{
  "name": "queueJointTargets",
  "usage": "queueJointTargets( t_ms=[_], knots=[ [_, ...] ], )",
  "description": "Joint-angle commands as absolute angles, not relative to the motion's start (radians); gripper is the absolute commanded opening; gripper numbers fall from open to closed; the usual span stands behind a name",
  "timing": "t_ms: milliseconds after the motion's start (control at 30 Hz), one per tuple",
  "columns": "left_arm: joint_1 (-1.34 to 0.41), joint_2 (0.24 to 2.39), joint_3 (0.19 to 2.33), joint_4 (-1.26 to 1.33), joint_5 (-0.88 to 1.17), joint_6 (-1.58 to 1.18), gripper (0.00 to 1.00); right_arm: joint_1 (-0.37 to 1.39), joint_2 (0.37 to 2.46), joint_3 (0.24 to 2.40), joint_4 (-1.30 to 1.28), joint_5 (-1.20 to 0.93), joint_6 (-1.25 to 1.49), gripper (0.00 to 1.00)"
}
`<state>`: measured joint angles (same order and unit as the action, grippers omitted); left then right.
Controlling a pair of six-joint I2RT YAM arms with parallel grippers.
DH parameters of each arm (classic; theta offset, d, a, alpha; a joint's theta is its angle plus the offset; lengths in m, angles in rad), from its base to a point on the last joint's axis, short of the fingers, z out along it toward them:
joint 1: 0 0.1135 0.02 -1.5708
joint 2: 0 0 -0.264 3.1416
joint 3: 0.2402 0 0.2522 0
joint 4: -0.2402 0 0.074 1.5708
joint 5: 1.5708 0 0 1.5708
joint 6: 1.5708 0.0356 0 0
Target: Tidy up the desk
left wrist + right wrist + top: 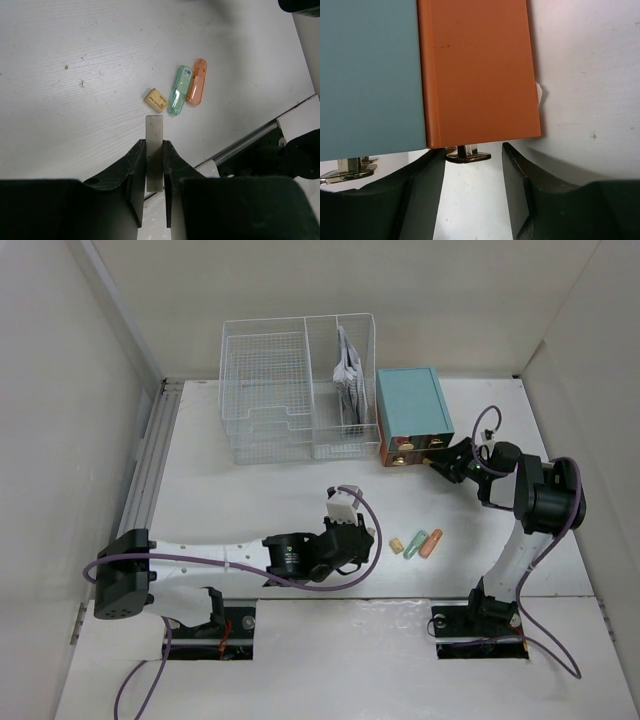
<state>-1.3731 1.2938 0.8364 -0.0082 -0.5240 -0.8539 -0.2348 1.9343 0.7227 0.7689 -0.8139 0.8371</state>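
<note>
Desk [250,495], broad and white, lies beneath both arms, the left gripper [154,150] clamped on a thin pale strip [154,127] with a tan block [156,100], green case [178,91] and orange case [196,81] at its 1 o'clock, while the right gripper [473,149], jaws apart, straddles the handle [467,157] of the orange drawer [480,70] toward the desk's 1 o'clock.
</note>
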Motion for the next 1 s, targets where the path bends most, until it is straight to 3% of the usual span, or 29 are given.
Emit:
queueJointTargets(
  t_ms=[0, 200, 367, 567, 900, 967],
  knots=[
    [-1.378, 1.295, 0.877, 0.008, -0.541, -0.851, 0.00, -0.225, 1.940, 0.700, 0.915, -0.819, 0.879, 0.54],
    [-1.378, 1.295, 0.877, 0.008, -0.541, -0.851, 0.00, -0.225, 1.962, 0.681, 0.996, -0.798, 0.916, 0.54],
    [-1.378, 1.295, 0.877, -0.002, -0.541, -0.851, 0.00, -0.225, 1.973, 0.672, 1.022, -0.798, 0.927, 0.39],
    [-1.378, 1.295, 0.877, -0.002, -0.541, -0.851, 0.00, -0.245, 1.963, 0.650, 0.991, -0.816, 0.894, 0.37],
    [-1.378, 1.285, 0.877, -0.002, -0.541, -0.851, 0.00, -0.293, 1.847, 0.597, 0.698, -0.925, 0.640, 0.37],
    [-1.378, 1.285, 0.890, -0.011, -0.541, -0.842, 0.00, -0.293, 1.832, 0.632, 0.490, -0.937, 0.509, 0.37]
  ],
)
